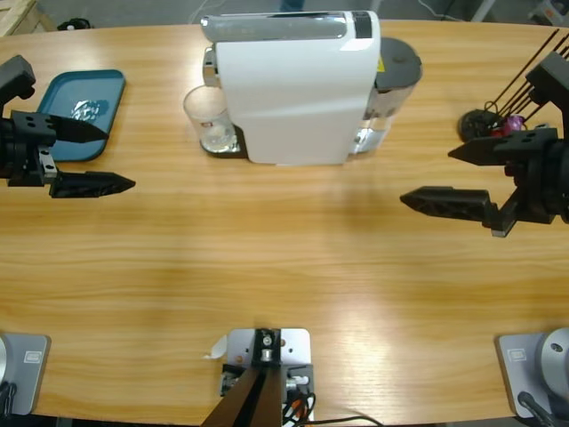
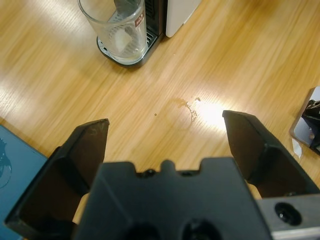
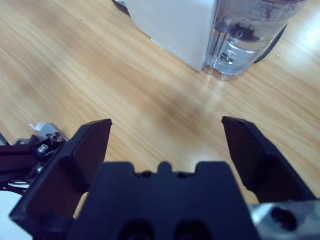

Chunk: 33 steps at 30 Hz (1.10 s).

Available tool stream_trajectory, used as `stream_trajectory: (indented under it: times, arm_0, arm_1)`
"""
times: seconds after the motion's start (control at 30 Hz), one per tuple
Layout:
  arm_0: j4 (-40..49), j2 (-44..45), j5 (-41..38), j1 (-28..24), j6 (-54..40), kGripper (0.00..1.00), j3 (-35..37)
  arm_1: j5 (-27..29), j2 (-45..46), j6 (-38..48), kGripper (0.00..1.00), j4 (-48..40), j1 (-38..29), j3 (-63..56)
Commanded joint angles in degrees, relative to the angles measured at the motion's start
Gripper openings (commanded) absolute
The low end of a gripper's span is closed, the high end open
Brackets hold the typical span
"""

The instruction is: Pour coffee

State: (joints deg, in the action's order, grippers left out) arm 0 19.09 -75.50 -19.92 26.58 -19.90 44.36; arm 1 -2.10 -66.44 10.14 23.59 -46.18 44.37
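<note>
— Wooden table [image 1: 284, 258] from overhead: a white coffee machine [image 1: 298, 89] stands at the far middle, a clear glass [image 1: 209, 118] on its drip tray [image 1: 222, 147] at the machine's left end. How far along does the job look?

— Hardly begun, by my reading. The glass looks empty, and neither arm is near it. The left gripper [image 1: 84, 158] waits at the left edge with jaws spread and nothing between them; the right gripper [image 1: 462, 176] at the right edge is likewise released and bare. A teal tray [image 1: 62, 107] in the far left corner holds something small and crumpled, like foil [image 1: 86, 109]. A dark holder with thin sticks [image 1: 498, 111] stands far right.

— And the left wrist view?

— Left gripper [image 2: 165, 132] parted over bare wood. The glass [image 2: 117, 27] sits ahead on the drip tray [image 2: 107, 50], apparently no coffee in it; a faint dried ring [image 2: 185, 107] marks the table between. A teal corner [image 2: 15, 155] shows beside the jaw.

— The right wrist view?

— Right gripper [image 3: 165, 130] wide apart, holding nothing, looking at the machine's white side [image 3: 170, 25] and its clear water tank [image 3: 240, 45], which holds some water. Brewing and any pouring still appear to be ahead.
</note>
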Motion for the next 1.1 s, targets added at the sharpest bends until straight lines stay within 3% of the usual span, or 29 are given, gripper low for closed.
stream_trajectory:
  times: [0.03, 0.4, 0.67, 1.1]
  arm_0:
    - [0.65, -0.76, -0.64, 0.33, -0.06, 1.000, -0.97]
    - [-3.29, 3.87, -2.01, 0.93, -0.18, 1.000, -6.39]
    - [-5.56, 2.46, -1.34, 0.81, 0.03, 1.000, -3.01]
    - [-7.60, -4.18, -0.99, -4.38, 0.21, 1.000, -0.75]
  arm_1:
    - [-0.71, 2.79, 0.23, 1.000, -3.46, -0.49, -4.61]
    - [0.43, 5.36, 0.23, 1.000, -8.21, -0.49, -8.46]
    - [0.45, 4.37, 0.23, 1.000, -8.21, -0.49, -8.51]
    - [0.43, 3.48, 0.23, 1.000, -8.21, -0.49, -8.56]
